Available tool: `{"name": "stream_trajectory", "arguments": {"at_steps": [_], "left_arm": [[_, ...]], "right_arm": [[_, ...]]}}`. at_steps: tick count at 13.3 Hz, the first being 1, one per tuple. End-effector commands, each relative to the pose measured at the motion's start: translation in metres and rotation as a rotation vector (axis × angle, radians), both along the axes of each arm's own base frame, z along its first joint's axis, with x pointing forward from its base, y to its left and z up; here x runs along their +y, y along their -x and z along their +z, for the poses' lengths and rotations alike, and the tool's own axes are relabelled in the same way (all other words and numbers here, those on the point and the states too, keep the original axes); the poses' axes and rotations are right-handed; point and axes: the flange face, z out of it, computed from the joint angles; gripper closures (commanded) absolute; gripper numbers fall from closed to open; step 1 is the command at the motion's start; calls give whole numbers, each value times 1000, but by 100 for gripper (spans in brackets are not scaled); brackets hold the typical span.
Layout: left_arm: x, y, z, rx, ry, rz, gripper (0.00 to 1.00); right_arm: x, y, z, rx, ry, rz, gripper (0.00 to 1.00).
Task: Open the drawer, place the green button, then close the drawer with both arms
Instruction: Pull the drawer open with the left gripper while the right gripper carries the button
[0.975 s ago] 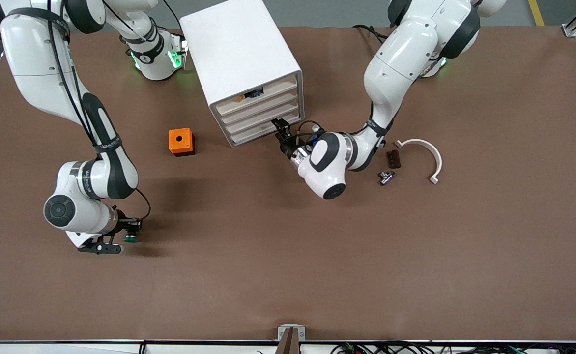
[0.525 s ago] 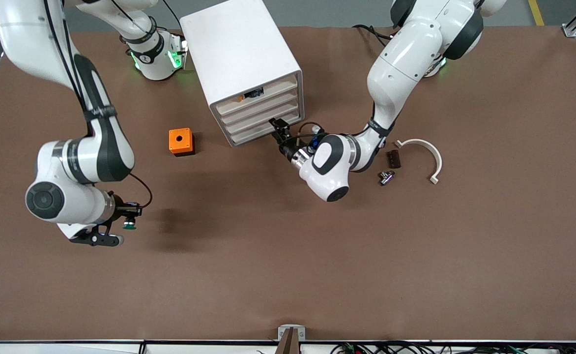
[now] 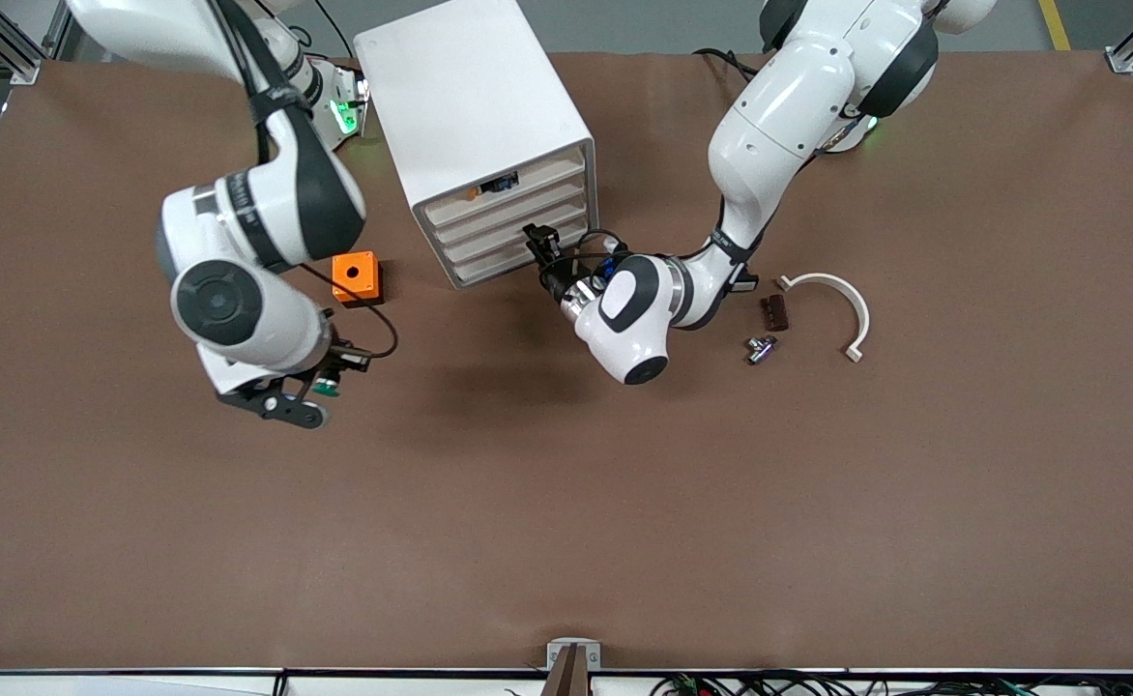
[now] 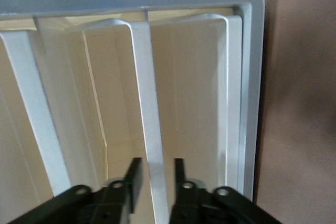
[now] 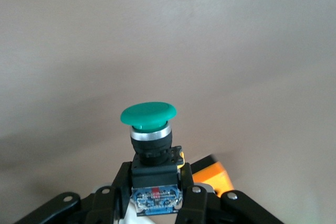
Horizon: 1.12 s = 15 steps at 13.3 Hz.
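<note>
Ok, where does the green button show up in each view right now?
Front view: the button sits in the right tool, above bare table.
Left wrist view: not in it.
Right wrist view: the button stands centred, clamped by its body.
Shared landmark: the orange box.

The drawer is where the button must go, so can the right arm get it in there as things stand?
Probably not yet: the drawer looks shut. The left gripper has its jaws around the drawer's front lip; the right gripper holds the button over bare table.
</note>
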Motion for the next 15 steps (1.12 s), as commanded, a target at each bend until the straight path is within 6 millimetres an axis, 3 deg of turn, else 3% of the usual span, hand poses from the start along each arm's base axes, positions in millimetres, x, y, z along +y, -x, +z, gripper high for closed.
{"name": "stream_trajectory", "arguments": {"at_steps": [1,3,4,5,8,9,10,12,15], "left_arm": [[-7,7,-2,23,1,0,90],[3,-8,2,11,-3,21,100],[13,-21,5,1,-3,41,100],[25,-40,9,-11,5,72,100],[70,-96,23,-51,30,169,100],[85,-111,27,-70,44,192,100],[100,-123,30,-86,54,213,100],[122,-144,40,-105,66,245,100],[145,-163,40,-155,79,253,100]], "right_arm": [[45,14,24,-44,9,-91,84],[71,24,29,-68,15,-145,84],[84,31,29,-78,23,-179,85],[96,38,29,-86,30,-212,89],[126,50,31,-93,-24,-362,90],[137,54,33,-80,-63,-454,96],[146,57,34,-81,-77,-538,95],[162,68,31,-84,-70,-627,91],[191,91,18,-63,-39,-712,91]]}}
